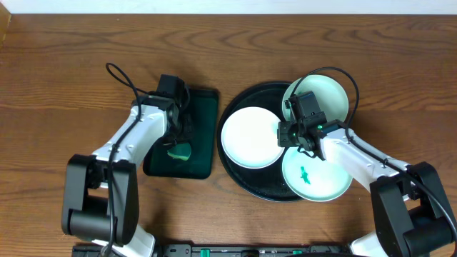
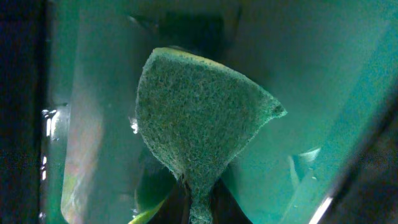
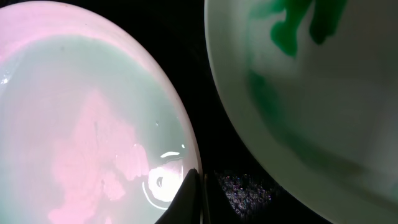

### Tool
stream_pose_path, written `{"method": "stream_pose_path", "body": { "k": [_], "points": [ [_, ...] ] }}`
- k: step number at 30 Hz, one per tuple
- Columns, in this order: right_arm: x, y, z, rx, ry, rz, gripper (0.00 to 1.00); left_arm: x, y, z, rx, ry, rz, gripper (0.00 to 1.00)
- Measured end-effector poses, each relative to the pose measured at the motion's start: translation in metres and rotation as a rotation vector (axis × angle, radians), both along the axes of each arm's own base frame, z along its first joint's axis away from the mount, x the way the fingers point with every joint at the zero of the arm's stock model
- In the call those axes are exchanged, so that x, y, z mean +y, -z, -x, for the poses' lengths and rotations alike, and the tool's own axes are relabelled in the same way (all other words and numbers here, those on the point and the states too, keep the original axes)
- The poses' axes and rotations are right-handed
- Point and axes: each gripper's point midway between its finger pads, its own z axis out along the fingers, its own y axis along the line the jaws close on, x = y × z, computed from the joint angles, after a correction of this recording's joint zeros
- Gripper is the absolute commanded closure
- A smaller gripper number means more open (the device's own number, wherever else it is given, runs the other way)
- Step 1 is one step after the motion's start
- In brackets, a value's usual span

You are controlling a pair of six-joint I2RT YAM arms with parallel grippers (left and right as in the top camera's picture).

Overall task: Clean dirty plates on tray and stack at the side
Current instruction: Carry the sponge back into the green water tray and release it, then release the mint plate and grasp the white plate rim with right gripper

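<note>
Three plates (image 1: 250, 137) lie in the black tray (image 1: 260, 184) right of centre, one smeared green. The left tool (image 2: 196, 202) pinches a sponge (image 2: 199, 118) over the green tray (image 1: 203, 107). The right tool (image 3: 194, 196) is closed on a plate's rim.

The bench (image 1: 71, 57) was brown wood with a visible grain and a soft, low sheen. The round black tray (image 1: 260, 187) looked glossy, and its floor was finely speckled when seen close up. The three plates (image 1: 248, 137) were smooth and shiny, reflecting pinkish light; whether they were ceramic or plastic could not be told. The sponge (image 2: 199, 118) had a rough, fibrous green scouring face and a yellow foam edge. The green tray (image 2: 323, 74) looked like smooth, glossy plastic.
</note>
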Motion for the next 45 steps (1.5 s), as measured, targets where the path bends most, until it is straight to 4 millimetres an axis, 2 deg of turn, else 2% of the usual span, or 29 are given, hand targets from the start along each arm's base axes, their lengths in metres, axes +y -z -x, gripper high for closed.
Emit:
{"method": "stream_pose_path", "body": {
  "k": [5, 8, 12, 19, 22, 27, 30, 33, 37, 45],
  "points": [
    [0.000, 0.000, 0.000, 0.000, 0.000, 0.000, 0.99, 0.001, 0.006, -0.002, 0.003, 0.003, -0.011, 0.91],
    [0.000, 0.000, 0.000, 0.000, 0.000, 0.000, 0.99, 0.002, 0.006, -0.003, 0.002, 0.003, -0.014, 0.75],
    [0.000, 0.000, 0.000, 0.000, 0.000, 0.000, 0.99, 0.003, 0.006, -0.003, 0.001, 0.007, -0.019, 0.71],
    [0.000, 0.000, 0.001, 0.002, -0.007, 0.000, 0.83, 0.003, 0.004, 0.000, 0.008, 0.005, -0.022, 0.64],
    [0.001, 0.000, 0.001, 0.004, -0.010, -0.002, 0.83, 0.002, -0.014, -0.006, -0.043, 0.004, -0.013, 0.57],
    [0.001, 0.000, 0.001, 0.002, -0.010, -0.004, 0.82, 0.008, -0.074, -0.025, -0.246, -0.018, -0.015, 0.46],
    [0.001, 0.000, 0.001, 0.002, -0.010, -0.004, 0.82, 0.027, -0.114, -0.031, -0.374, -0.079, -0.042, 0.41],
    [0.001, 0.000, 0.001, 0.001, -0.010, -0.003, 0.82, 0.048, -0.138, -0.030, -0.446, -0.148, -0.067, 0.26],
    [0.001, 0.000, 0.001, 0.001, -0.010, -0.003, 0.81, 0.062, -0.144, -0.028, -0.462, -0.189, -0.093, 0.23],
    [0.001, 0.001, 0.000, -0.005, -0.009, -0.005, 0.76, 0.063, -0.143, -0.027, -0.457, -0.191, -0.101, 0.22]
  ]
}}
